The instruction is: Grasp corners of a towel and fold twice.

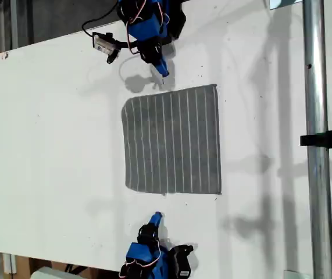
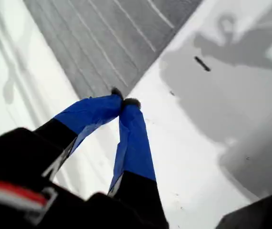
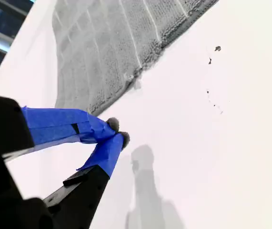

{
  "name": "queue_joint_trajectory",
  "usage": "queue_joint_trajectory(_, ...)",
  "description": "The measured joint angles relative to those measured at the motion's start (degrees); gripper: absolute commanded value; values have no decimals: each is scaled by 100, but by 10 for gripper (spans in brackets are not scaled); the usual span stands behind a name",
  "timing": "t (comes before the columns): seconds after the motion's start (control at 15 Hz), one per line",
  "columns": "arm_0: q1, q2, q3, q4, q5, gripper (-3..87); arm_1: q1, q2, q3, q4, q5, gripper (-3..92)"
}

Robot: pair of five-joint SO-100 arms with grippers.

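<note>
Towel flat between two idle arms

Grey striped towel (image 1: 172, 140) spread flat mid-table (image 1: 49, 145), unfolded, corners squared. One blue arm (image 1: 147, 26) at the exterior view's top, tip just short of the towel's edge; another (image 1: 152, 250) at the bottom, apart from it. Metal pole (image 1: 316, 145) along the exterior view's right.

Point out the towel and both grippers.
Towel (image 1: 172, 139): exterior view, middle of the striped cloth.
My first gripper (image 2: 124, 101): first wrist view, between fingertips.
My second gripper (image 3: 118, 132): second wrist view, between fingertips.
</note>
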Motion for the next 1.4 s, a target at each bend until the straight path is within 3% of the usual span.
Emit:
queue_joint_trajectory(0.27, 9, 0, 0, 0, 0, -16, -1406, -5080, -3929, -105, -791, -1)
queue_joint_trajectory(0.47, 0, 0, 0, 0, 0, -16, -2452, -7330, -5335, -53, -826, 3)
queue_joint_trajectory(0.53, 0, 0, 0, 0, 0, -16, -2672, -7840, -5607, -9, -826, 46)
queue_joint_trajectory(0.6, 0, 0, 0, 0, 0, -16, -2698, -8139, -5739, 132, -826, 192)
queue_joint_trajectory(0.8, 0, 0, 0, 0, 0, -16, -2654, -8306, -5845, 448, -694, 335)
queue_joint_trajectory(1.07, 9, 0, 0, 0, 0, -16, -2602, -8499, -5862, 396, -782, 333)
queue_joint_trajectory(1.4, 9, 0, 0, 0, 0, -16, -2479, -9352, -5168, -747, -782, 284)
